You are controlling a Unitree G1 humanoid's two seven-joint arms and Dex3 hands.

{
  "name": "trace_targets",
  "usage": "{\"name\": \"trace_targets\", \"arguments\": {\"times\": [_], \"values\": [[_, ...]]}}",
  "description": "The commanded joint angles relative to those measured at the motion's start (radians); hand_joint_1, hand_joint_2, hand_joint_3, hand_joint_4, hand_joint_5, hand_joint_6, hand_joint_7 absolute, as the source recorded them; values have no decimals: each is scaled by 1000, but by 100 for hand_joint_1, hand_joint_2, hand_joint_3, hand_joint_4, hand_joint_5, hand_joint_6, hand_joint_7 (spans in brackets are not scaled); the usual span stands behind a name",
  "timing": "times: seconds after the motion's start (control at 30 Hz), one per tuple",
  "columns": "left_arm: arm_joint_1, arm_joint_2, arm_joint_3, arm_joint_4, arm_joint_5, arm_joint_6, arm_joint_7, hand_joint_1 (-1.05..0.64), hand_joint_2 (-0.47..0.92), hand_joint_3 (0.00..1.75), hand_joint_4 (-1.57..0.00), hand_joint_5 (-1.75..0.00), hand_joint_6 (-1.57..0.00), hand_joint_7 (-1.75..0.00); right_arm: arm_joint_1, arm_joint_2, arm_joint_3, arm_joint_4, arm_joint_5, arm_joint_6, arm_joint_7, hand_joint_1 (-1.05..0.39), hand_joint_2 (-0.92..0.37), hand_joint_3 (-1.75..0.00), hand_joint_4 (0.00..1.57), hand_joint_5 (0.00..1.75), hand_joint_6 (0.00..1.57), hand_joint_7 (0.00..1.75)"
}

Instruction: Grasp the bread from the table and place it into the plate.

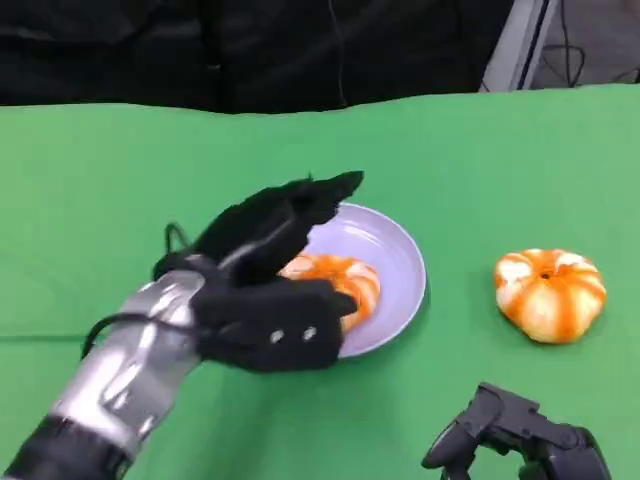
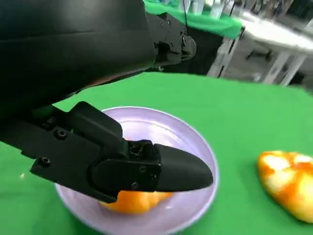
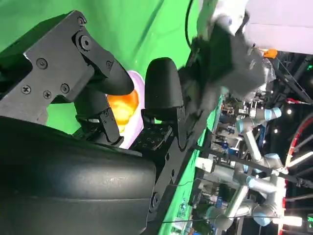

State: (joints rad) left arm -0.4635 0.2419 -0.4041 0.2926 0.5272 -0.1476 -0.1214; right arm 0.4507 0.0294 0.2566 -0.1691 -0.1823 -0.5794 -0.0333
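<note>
Resting inside the pale purple plate (image 1: 395, 262) near the middle of the green bench (image 1: 90, 200), one orange-and-white bread (image 1: 345, 280) sits below the left hand (image 1: 265, 290), whose open fingers hover over it from the near left. A second bread (image 1: 550, 293) lies on the bench well to the right of the plate, and the right hand (image 1: 515, 430) sits at the near right edge with fingers curled in on nothing.

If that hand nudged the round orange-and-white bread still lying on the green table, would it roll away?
Probably not far. The round orange-and-white bread looks squat and flat-bottomed, so it would likely slide on the green table rather than roll. Its puffy lobes suggest it is light and soft, apt to dent under firm fingers.
</note>
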Motion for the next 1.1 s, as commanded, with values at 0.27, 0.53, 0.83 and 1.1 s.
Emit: {"name": "trace_targets", "arguments": {"times": [0.27, 0.53, 0.83, 1.1], "values": [[256, 89, 195, -296, -230, -93, -70, -54, 92, 24, -27, -20, -18, -7, 5, -6, -5, -10, 12, 2, -1, 1, -34, -141, 79, 165, 84, 133], [468, 60, 322, -384, -320, -258, 6, -28, 92, 21, -50, -71, -59, -16, 3, -2, -2, -5, 14, -1, -1, 0, -34, -142, 79, 165, 84, 134], [646, 2, 416, -405, -569, -375, -36, 5, 74, 75, -85, -113, -99, -55, 0, -3, -3, -6, 15, 8, -1, 1, -35, -142, 79, 166, 83, 135], [714, -51, 421, -379, -623, -435, -43, 14, 39, 150, -89, -168, -84, -153, 3, -13, -10, -6, 23, 1, 5, 3, -34, -143, 79, 165, 83, 135]]}}
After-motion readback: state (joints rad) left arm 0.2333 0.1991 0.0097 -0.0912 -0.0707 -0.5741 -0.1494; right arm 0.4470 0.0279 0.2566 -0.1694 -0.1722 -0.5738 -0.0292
